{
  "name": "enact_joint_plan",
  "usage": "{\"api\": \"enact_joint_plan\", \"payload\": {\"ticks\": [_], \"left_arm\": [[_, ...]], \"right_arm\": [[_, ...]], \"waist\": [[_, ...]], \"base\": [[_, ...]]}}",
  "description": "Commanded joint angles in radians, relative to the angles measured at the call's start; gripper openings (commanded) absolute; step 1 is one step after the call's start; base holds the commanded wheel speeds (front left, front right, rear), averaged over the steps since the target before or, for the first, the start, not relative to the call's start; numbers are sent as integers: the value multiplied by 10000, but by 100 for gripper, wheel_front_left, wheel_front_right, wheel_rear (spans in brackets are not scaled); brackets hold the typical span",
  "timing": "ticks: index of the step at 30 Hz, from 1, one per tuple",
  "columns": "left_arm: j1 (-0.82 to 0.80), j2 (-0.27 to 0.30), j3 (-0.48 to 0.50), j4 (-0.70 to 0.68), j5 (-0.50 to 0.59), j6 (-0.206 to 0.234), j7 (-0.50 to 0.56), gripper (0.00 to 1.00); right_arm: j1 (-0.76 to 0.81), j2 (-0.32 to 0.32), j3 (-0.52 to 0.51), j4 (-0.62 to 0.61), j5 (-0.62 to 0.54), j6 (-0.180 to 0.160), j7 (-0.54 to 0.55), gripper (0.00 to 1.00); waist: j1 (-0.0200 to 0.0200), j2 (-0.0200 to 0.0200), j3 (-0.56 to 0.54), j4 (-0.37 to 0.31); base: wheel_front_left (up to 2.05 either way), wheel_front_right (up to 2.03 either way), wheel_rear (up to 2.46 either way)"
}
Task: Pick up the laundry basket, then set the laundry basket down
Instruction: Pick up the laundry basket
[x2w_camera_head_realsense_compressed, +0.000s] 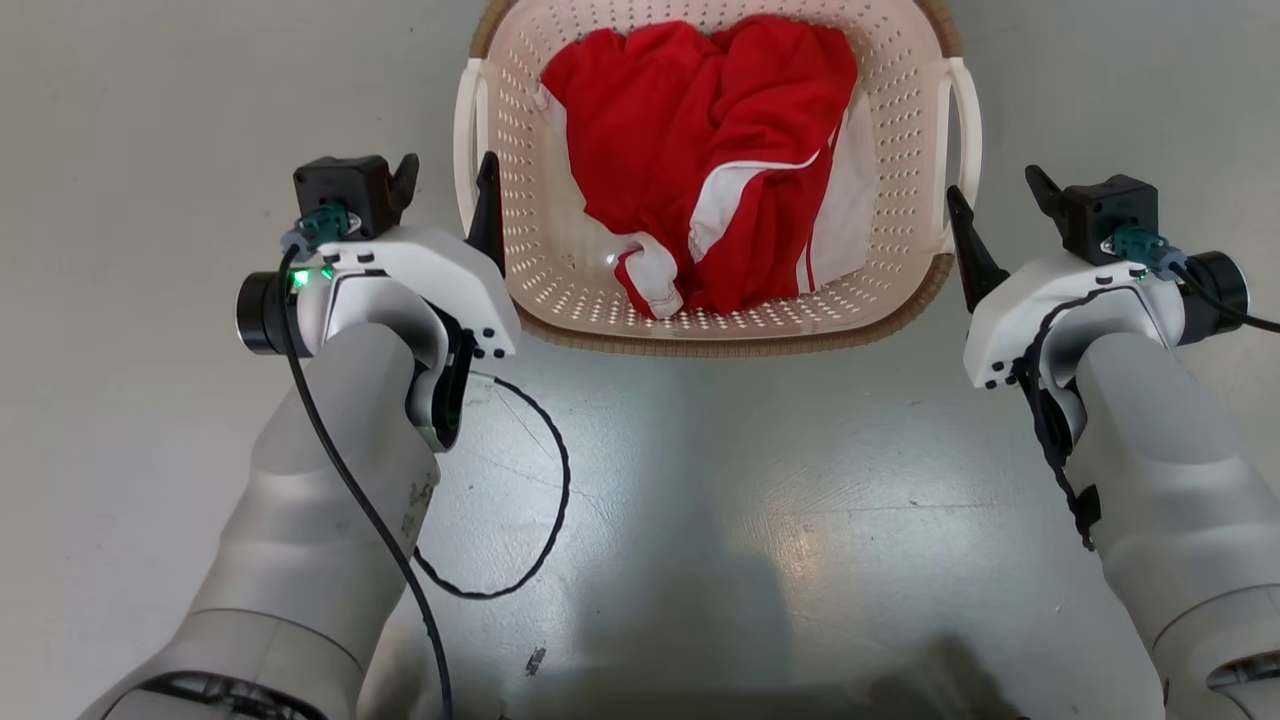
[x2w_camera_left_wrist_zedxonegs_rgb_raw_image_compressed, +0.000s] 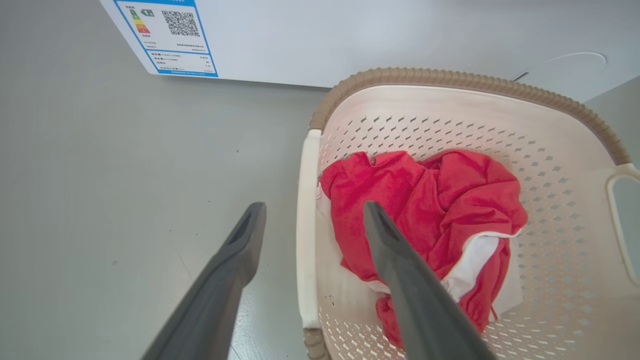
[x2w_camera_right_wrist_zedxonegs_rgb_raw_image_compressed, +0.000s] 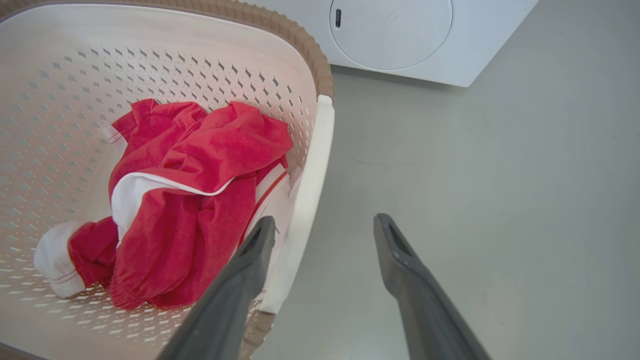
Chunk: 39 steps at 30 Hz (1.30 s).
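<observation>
The laundry basket (x2w_camera_head_realsense_compressed: 900, 150), cream-white and perforated with a brown rim, stands on the grey floor at the top centre of the head view, holding a red and white garment (x2w_camera_head_realsense_compressed: 700, 130). My left gripper (x2w_camera_head_realsense_compressed: 447, 185) is open beside its left handle (x2w_camera_head_realsense_compressed: 468, 140). In the left wrist view that gripper (x2w_camera_left_wrist_zedxonegs_rgb_raw_image_compressed: 314, 212) has one finger outside and one over the basket (x2w_camera_left_wrist_zedxonegs_rgb_raw_image_compressed: 450, 120), the white handle (x2w_camera_left_wrist_zedxonegs_rgb_raw_image_compressed: 305, 225) between them. My right gripper (x2w_camera_head_realsense_compressed: 1000, 210) is open at the right side. In the right wrist view this gripper (x2w_camera_right_wrist_zedxonegs_rgb_raw_image_compressed: 324, 224) lines up with the right handle (x2w_camera_right_wrist_zedxonegs_rgb_raw_image_compressed: 312, 200) of the basket (x2w_camera_right_wrist_zedxonegs_rgb_raw_image_compressed: 150, 60).
A white washer (x2w_camera_left_wrist_zedxonegs_rgb_raw_image_compressed: 350, 30) stands just beyond the basket, with a blue-edged label (x2w_camera_left_wrist_zedxonegs_rgb_raw_image_compressed: 170, 35) and a round door (x2w_camera_right_wrist_zedxonegs_rgb_raw_image_compressed: 395, 30). A black cable (x2w_camera_head_realsense_compressed: 550, 500) loops off my left arm over the floor. Bare grey floor (x2w_camera_head_realsense_compressed: 150, 150) lies to both sides.
</observation>
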Motion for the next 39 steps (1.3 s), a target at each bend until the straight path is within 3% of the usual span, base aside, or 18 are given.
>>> {"api": "enact_joint_plan", "payload": {"ticks": [1,23,39], "left_arm": [[-40,227,155,-52,-41,56,-61,100],[-1733,227,-850,1550,-360,272,103,100],[-2363,227,-1544,2218,-720,156,665,100]], "right_arm": [[98,168,157,-31,-36,62,-160,100],[-1040,381,350,378,-17,62,-197,100],[-1326,612,464,560,92,62,-198,100]], "waist": [[-1,0,68,-12],[-1,0,1052,-168],[-1,0,1166,-271]], "base": [[0,0,0],[0,0,0],[0,0,0]]}}
